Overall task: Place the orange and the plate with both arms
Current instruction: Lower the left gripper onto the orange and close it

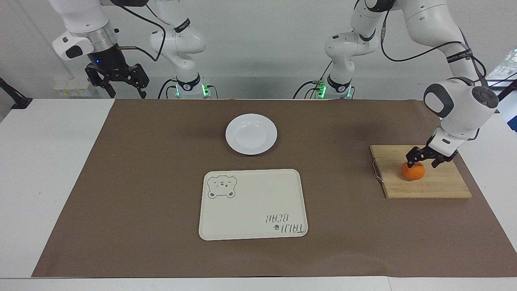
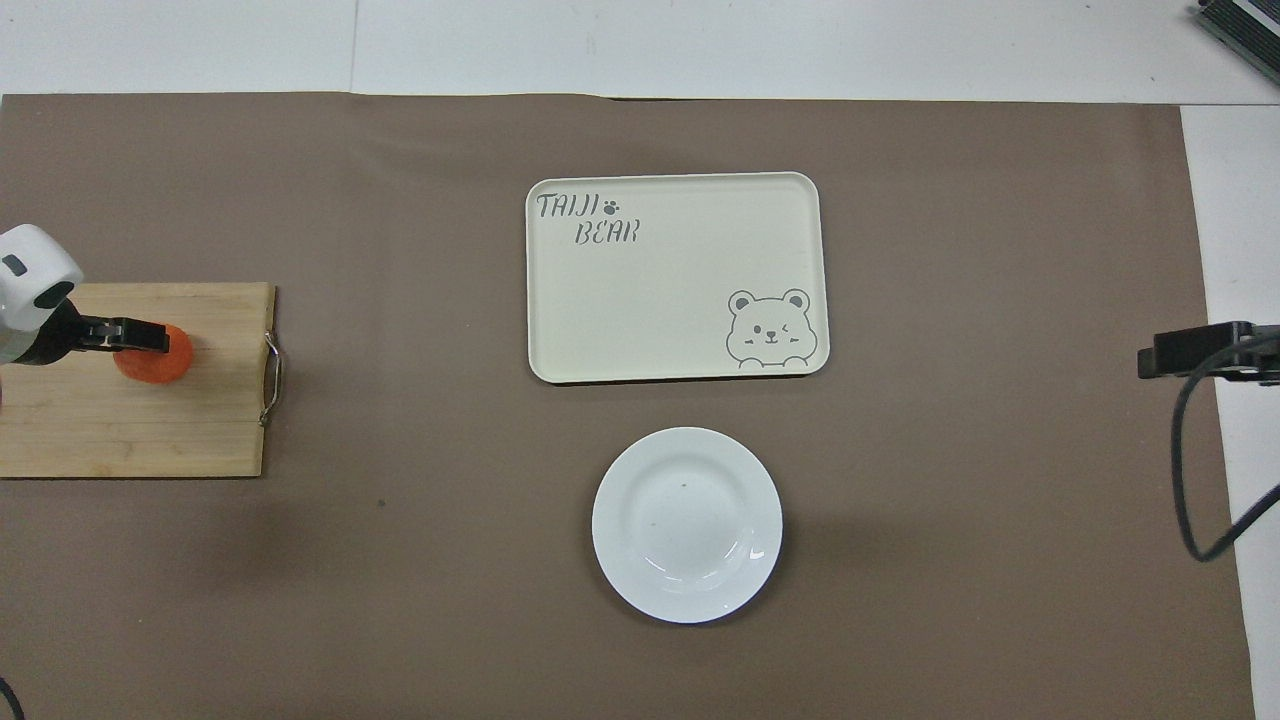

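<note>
The orange lies on a wooden cutting board at the left arm's end of the table. My left gripper is open and hangs low right over the orange, its fingers spread on either side of the top. In the overhead view the left gripper covers part of the orange. The white plate sits empty on the brown mat near the robots, also seen in the overhead view. My right gripper is open, waiting high over the right arm's end of the table; it also shows in the overhead view.
A cream rectangular tray with a bear drawing lies farther from the robots than the plate; it also shows in the overhead view. The cutting board has a metal handle on the edge facing the tray. A brown mat covers the table.
</note>
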